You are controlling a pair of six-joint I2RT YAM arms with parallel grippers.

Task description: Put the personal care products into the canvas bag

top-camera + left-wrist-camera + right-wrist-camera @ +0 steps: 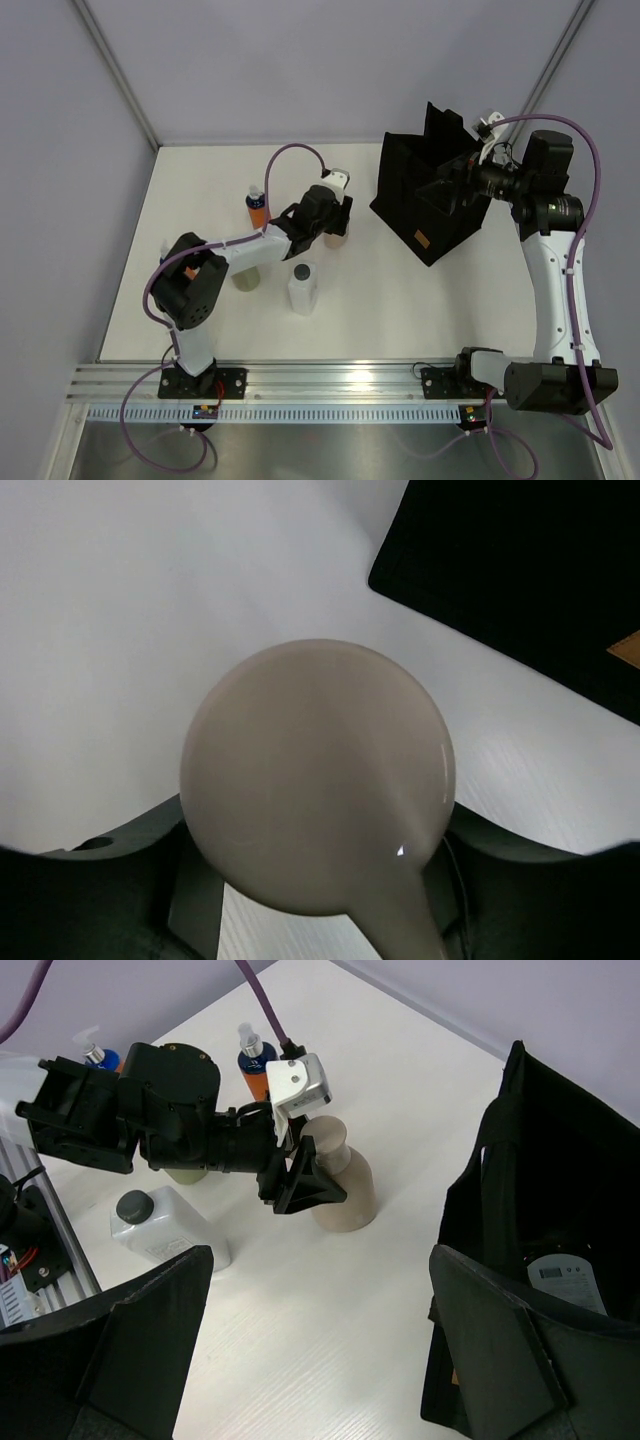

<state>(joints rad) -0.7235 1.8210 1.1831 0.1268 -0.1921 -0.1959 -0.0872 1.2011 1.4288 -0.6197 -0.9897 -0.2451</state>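
Observation:
The beige bottle (315, 770) stands on the white table, and my left gripper (315, 825) is shut on it, one finger against each side. From the right wrist view the left gripper (300, 1180) grips that beige bottle (345, 1195) at its shoulder. The black canvas bag (430, 190) stands open at the back right, with a pale labelled item (560, 1278) inside. My right gripper (320, 1255) is open and empty beside the bag's rim (520, 1110). An orange bottle (257, 208), a white bottle with black cap (302, 288) and an olive-green bottle (247, 278) stand around the left arm.
A second orange bottle (97, 1058) shows behind the left arm. Grey walls close in the table on the left and at the back. An aluminium rail (330, 385) with both arm bases runs along the near edge. The bag's brown label (422, 240) faces the table's middle.

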